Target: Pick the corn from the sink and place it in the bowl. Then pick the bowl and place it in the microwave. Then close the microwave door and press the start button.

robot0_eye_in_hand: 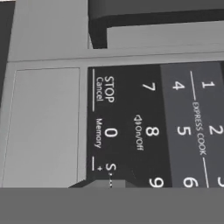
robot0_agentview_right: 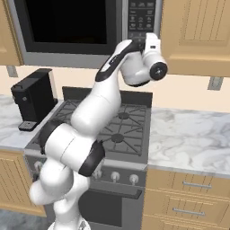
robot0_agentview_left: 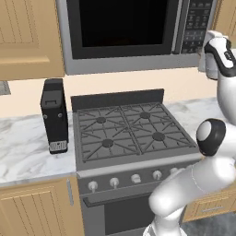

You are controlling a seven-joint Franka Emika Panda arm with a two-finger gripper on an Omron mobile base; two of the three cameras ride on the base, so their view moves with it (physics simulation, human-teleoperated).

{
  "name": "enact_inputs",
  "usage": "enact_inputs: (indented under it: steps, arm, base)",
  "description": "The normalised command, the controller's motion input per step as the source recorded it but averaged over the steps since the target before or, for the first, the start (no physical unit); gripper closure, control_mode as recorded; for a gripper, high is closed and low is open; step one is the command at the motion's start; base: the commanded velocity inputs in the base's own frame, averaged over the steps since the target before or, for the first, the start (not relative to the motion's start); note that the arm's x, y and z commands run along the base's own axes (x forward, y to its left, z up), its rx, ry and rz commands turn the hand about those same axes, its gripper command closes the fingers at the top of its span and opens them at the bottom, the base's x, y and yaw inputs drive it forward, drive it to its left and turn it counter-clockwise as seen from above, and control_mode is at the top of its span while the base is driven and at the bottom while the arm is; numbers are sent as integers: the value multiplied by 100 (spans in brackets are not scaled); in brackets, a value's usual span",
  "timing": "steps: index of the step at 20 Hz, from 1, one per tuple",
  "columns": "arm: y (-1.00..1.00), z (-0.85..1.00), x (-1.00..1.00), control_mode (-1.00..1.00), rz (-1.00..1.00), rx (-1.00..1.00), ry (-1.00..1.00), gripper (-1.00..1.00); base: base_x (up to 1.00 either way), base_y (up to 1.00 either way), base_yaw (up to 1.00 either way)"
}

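Closed gripper (robot0_eye_in_hand: 103,183), jaws pinched together and holding nothing, poised at the keypad (robot0_eye_in_hand: 144,127) of the microwave (robot0_agentview_left: 124,64), tip close to the start button (robot0_eye_in_hand: 111,168) at 6 o'clock in the hand view. Could slip sideways onto the 0 or 9 beside it, or press too softly to register. Probably Start, going by a half-hidden label. Microwave door (robot0_agentview_left: 122,23) shut, at 12 o'clock above the stove (robot0_agentview_left: 129,129). Marble counter (robot0_agentview_right: 193,134) at 3 o'clock, black coffee machine (robot0_agentview_left: 54,115) at 9 o'clock, wooden cabinets (robot0_agentview_left: 27,37) around.
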Motion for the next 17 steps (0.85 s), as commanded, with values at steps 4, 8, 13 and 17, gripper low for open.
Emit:
enact_inputs:
  steps: [4, 8, 13, 17]
  arm:
    - [-18, -12, 54, -100, 0, 0, 0, 100]
    - [-10, -18, 46, -100, 0, 0, 0, 100]
    - [10, -27, 9, -100, -1, -3, -10, 100]
    - [37, -31, -17, -100, -3, -4, -19, 100]
  base:
    - [0, 0, 0]
    - [0, 0, 0]
    - [0, 0, 0]
    - [0, 0, 0]
